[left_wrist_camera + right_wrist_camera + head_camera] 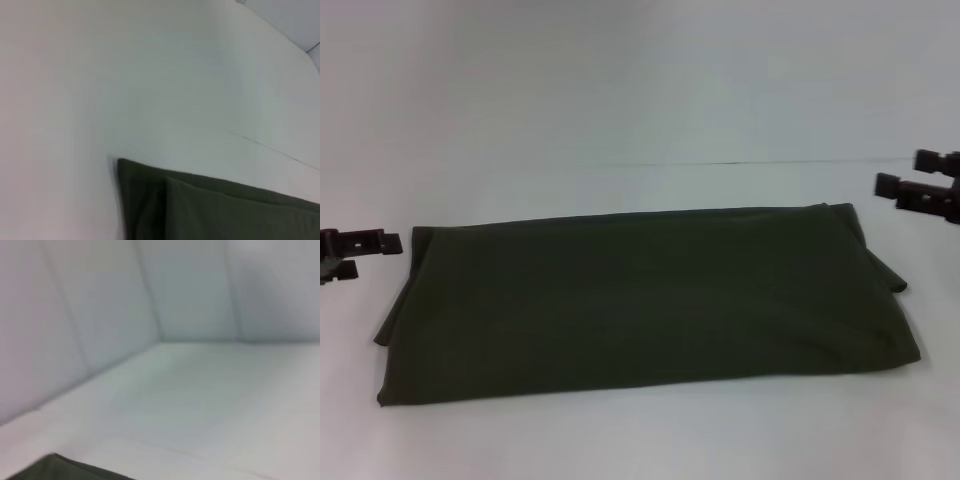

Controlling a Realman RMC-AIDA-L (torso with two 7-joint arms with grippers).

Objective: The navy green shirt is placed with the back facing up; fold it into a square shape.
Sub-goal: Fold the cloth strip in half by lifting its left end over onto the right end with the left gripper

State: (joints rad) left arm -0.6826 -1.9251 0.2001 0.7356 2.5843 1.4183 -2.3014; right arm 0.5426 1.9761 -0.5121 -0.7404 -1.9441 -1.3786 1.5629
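The navy green shirt (pixel 640 300) lies flat on the white table (pixel 640 430) as a wide folded rectangle, plain side up, with small flaps sticking out at its left and right ends. My left gripper (pixel 375 255) hovers just off the shirt's left end, open and holding nothing. Beyond the far right corner my right gripper (pixel 898 171) hangs open, apart from the cloth. A layered corner of the shirt (pixel 215 210) fills part of the left wrist view. Only a small dark corner of the shirt (pixel 60 471) shows in the right wrist view.
The white table runs back to a white wall (pixel 640 70), with a thin seam (pixel 770 161) where they meet. Bare table surface surrounds the shirt on all sides.
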